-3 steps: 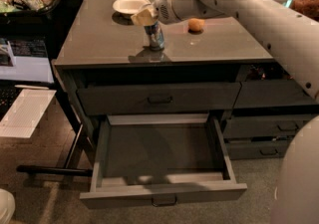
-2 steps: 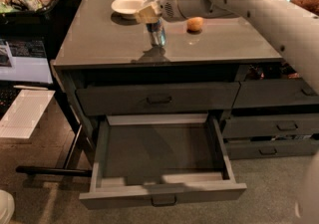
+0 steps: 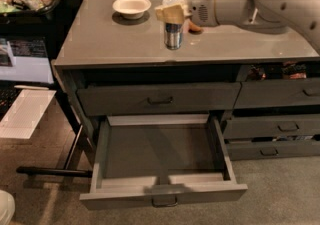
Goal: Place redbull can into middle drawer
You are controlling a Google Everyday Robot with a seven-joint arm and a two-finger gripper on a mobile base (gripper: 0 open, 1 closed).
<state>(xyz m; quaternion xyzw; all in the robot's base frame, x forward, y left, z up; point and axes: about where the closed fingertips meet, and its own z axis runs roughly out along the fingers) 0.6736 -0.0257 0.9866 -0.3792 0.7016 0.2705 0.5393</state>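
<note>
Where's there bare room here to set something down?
The open grey middle drawer is bare inside. The grey countertop is free left of the slim blue-and-silver can, in front of the white bowl. It's crowded mid-counter, where the gripper clasps the can beside a small orange fruit.

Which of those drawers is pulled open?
The wide drawer under the top wide one, pulled far out with its inside showing; the others sit pushed in. The gripper is above the counter, clasping the can.
</note>
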